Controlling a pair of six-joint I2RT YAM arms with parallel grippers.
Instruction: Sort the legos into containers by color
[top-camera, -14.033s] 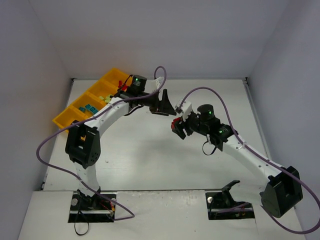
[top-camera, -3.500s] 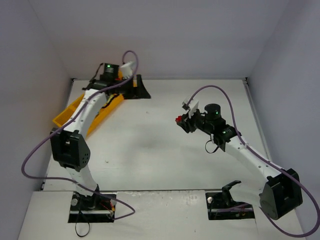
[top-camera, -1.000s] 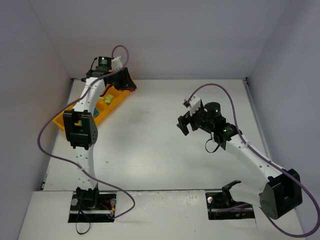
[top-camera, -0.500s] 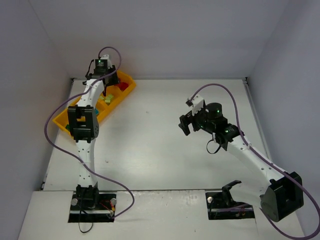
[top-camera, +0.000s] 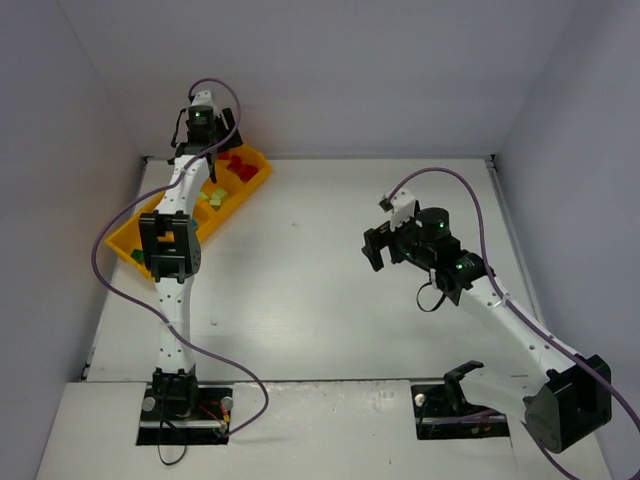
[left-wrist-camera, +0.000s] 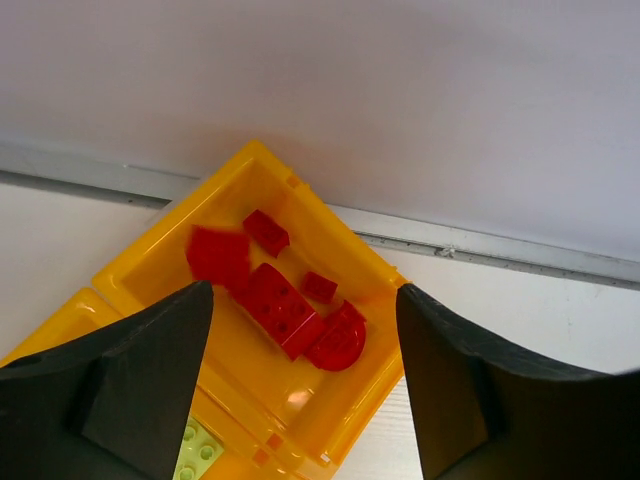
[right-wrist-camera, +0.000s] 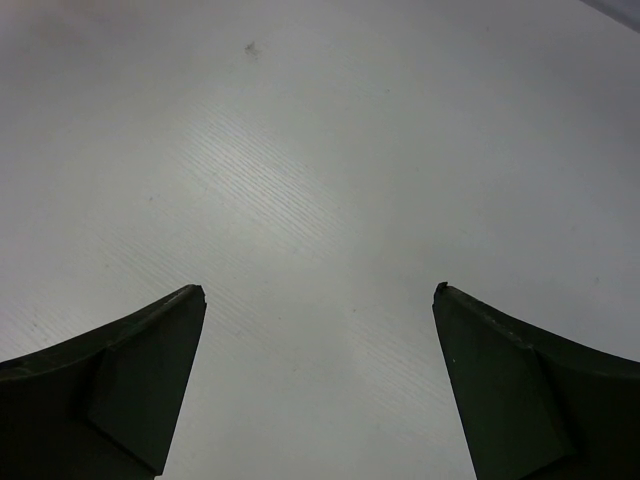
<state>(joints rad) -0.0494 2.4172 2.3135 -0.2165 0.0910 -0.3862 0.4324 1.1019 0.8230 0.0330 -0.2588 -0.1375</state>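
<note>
The long orange-yellow tray of containers lies along the table's left side. Its far end compartment holds several red legos: a long brick, a half-round, two small ones, and a blurred red brick clear of the fingers. A yellow-green lego lies in the neighbouring compartment. My left gripper hangs open above the red compartment, seen at the back wall in the top view. My right gripper is open and empty over bare table.
The back wall rises just behind the tray's far end. My left arm stretches over the tray and hides most of its near compartments. A purple cable loops beside it.
My left gripper has opened over the far end compartment and a red brick has left it. The left arm reached farther back. My right gripper opened wider and drifted slightly right.
</note>
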